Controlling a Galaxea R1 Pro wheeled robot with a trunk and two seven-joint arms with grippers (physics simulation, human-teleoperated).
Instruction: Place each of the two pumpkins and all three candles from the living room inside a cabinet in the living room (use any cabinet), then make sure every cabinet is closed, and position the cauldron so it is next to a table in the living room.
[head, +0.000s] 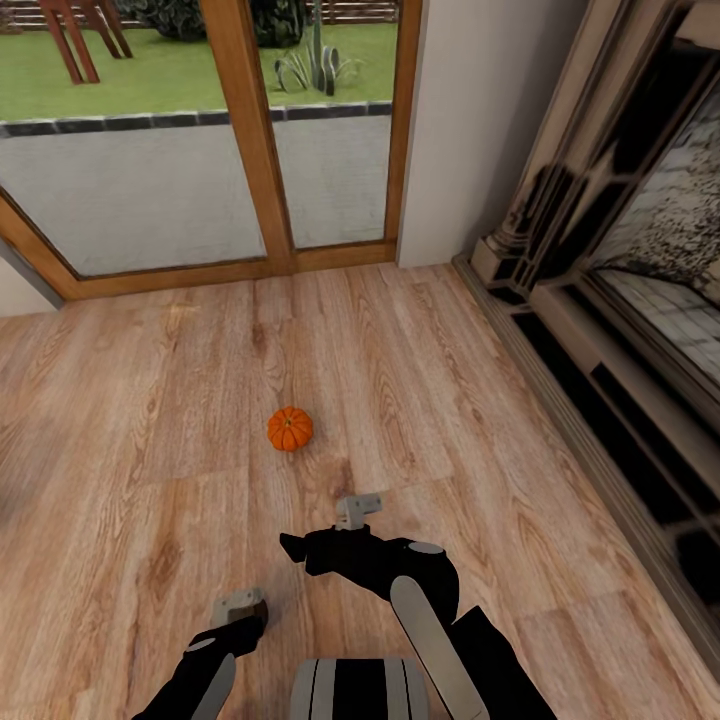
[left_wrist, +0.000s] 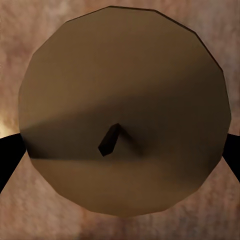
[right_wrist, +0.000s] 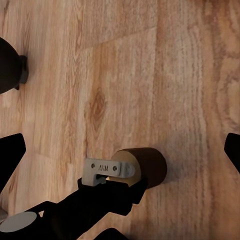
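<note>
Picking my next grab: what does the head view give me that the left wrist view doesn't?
Head view: the pumpkin on the floor ahead of both grippers, the open right gripper, the glass doors and the fireplace at right.
Left wrist view: the candle top close up, with its wick and the dark fingers against its two sides.
Both: the left gripper with the candle, over the wood floor.

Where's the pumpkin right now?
In the head view the pumpkin sits alone on the wooden floor, just ahead of both arms and slightly left of centre, between the robot and the glass doors.
</note>
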